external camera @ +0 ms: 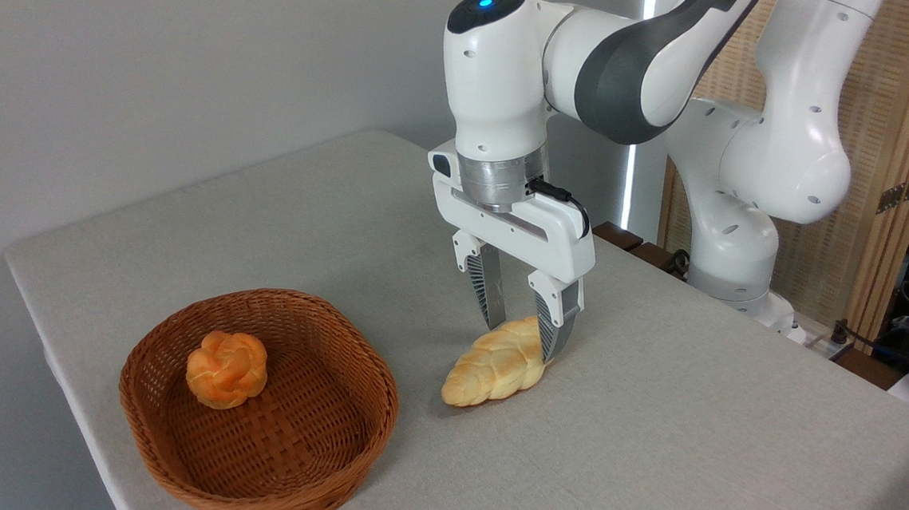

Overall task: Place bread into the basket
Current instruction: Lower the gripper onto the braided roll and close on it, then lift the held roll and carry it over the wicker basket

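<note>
End effector [523,333] straddling bread's [495,366] right end on worktop [690,431], whether grasped can't be told; basket [168,459] holding bun [226,369], lying lower left.

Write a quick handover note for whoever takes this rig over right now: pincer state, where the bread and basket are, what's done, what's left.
Pincer: lowered, its fingers straddling the far end of the pale golden braided loaf; it is fully open; whether it is gripping cannot be told.
Loaf: on the grey tablecloth, just right of the round reddish-brown wicker basket, outside it.
Basket: near the table's front left corner, holding a small round orange knotted bun.
Done: pincer positioned at the loaf.
Left: secure the grip, lift, carry left over the rim, release the loaf inside, probably beside the bun.
</note>
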`<state>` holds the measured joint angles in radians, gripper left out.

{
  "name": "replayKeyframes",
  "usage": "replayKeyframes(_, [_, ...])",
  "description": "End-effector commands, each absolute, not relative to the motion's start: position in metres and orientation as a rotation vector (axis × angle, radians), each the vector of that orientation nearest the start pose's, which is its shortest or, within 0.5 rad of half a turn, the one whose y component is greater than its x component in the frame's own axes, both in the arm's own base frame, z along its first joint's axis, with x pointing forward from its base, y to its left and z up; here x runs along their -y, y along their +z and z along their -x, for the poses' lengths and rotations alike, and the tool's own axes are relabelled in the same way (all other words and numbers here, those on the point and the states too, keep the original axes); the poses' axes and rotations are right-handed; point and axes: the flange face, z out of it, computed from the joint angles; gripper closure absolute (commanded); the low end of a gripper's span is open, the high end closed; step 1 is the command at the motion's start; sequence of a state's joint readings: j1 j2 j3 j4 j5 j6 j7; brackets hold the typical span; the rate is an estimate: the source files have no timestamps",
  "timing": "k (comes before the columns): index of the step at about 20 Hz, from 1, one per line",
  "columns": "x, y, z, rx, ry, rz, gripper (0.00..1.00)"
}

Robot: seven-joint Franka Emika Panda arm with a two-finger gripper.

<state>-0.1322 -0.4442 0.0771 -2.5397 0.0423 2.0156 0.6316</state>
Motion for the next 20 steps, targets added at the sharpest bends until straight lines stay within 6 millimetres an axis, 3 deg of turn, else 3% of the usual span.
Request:
replayKeyframes(1, [0.0155, 0.4204, -0.3910, -1.123, 0.088, 2.938, 0.40])
replayKeyframes(6, [0.0155, 0.4211, -0.3913, -1.123, 0.085, 2.938, 0.55])
replayKeyframes(11, [0.0155, 0.4211, -0.3913, -1.125, 0.085, 2.937, 0.55])
replayKeyframes(13, [0.0155, 0.4211, -0.3913, -1.134, 0.085, 2.934, 0.61])
replayKeyframes(20, [0.0157, 0.4290, -0.3931, -1.171, 0.059, 2.912, 0.61])
